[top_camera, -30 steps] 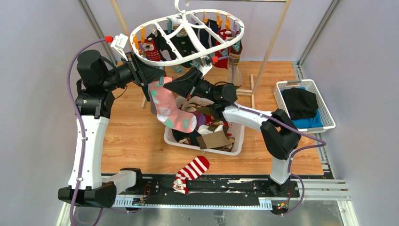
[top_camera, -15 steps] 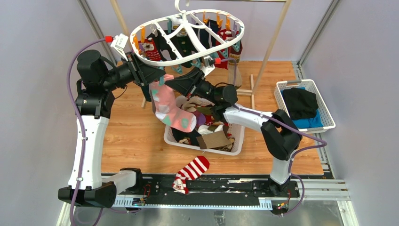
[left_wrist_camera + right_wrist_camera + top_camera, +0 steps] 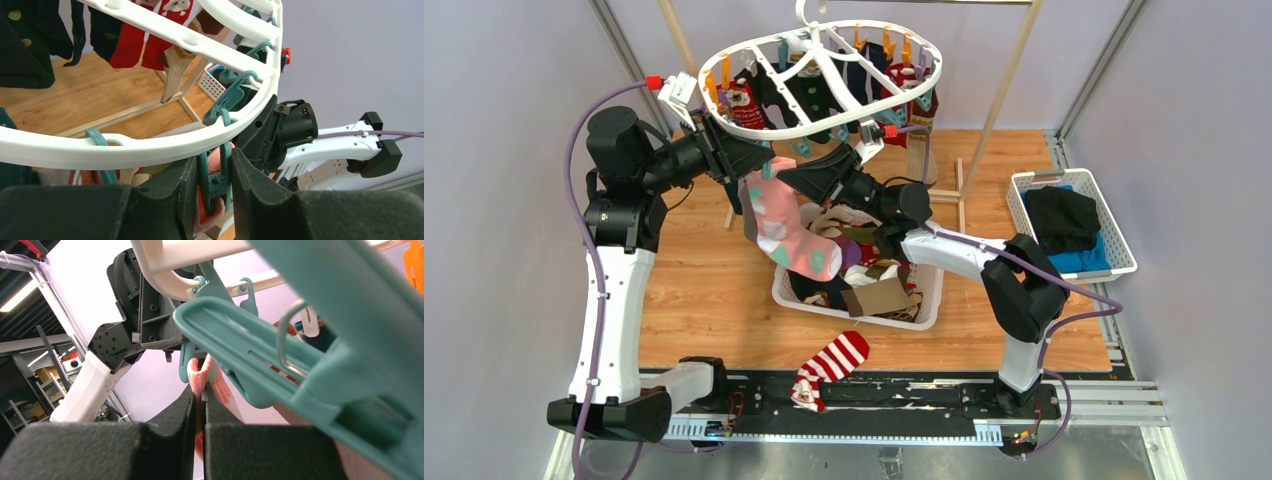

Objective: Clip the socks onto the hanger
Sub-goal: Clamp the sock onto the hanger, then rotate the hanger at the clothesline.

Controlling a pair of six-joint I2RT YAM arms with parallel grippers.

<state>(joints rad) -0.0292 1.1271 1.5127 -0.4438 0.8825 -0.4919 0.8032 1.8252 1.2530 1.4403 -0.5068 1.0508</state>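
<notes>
The white oval hanger (image 3: 824, 128) hangs at the back with several socks clipped to its orange and teal clothespins. My left gripper (image 3: 759, 163) is shut on a teal clothespin (image 3: 215, 182) under the hanger's near rim (image 3: 150, 147). My right gripper (image 3: 786, 178) is shut on the cuff of a pink sock (image 3: 784, 232) with teal dots, holding the cuff (image 3: 199, 377) up between that clothespin's tips (image 3: 186, 364). The sock hangs down over the basket. The two grippers meet at the clothespin.
A white basket (image 3: 924, 300) with several loose socks stands mid-table. A red-white striped sock (image 3: 834, 362) lies at the near edge. Another white basket (image 3: 1114, 230) with black and blue clothes sits right. Wooden pole frame (image 3: 1004, 90) stands behind the hanger.
The right gripper has moved slightly right and up with the pink sock's cuff toward the clothespin. The left arm has stayed put.
</notes>
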